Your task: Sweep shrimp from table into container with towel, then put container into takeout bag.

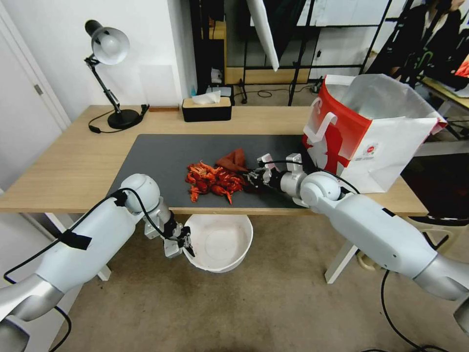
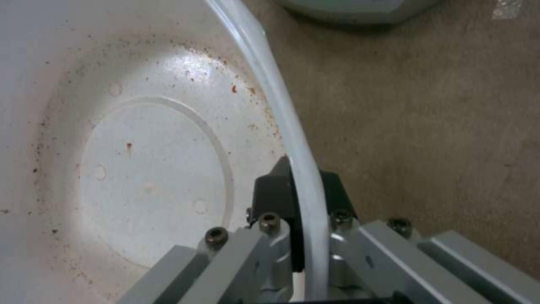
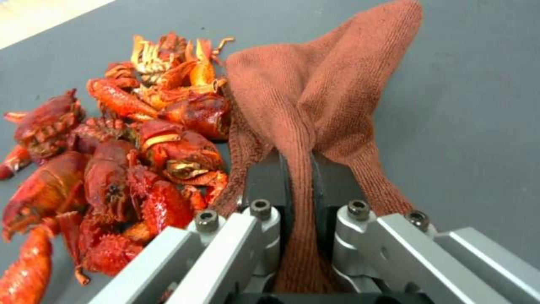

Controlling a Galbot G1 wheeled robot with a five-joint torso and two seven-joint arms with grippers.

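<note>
Counter (image 1: 73, 166): light wood top, white legs, dark grey mat (image 1: 161, 156) across its middle. Beige carpet (image 1: 273, 303) fills the lower frame; white wall at upper left, black racks behind at upper centre.

On the counter: black desk lamp (image 1: 110, 73) at upper left, black tissue box (image 1: 206, 108) at the far edge near centre, bag (image 1: 366, 132) at right, mouth open, red face toward the mat.

Shrimp (image 1: 213, 180) in a loose pile on the mat near its front edge, centre of frame. Towel (image 1: 233, 160) lies touching the pile on its upper-right side.

Right gripper (image 1: 253, 179) is low over the mat just right of the pile, jaws clamped on a fold of the towel (image 3: 315, 97); in the right wrist view the cloth bunches out ahead of the jaws, its edge against the shrimp (image 3: 112, 169).

Left gripper (image 1: 188, 244) is below the counter's front edge, lower centre, jaws closed on the rim of the container (image 1: 220, 242), one inside and one outside. The container (image 2: 141, 169) hangs over the carpet under the pile; inside shows only reddish specks.
</note>
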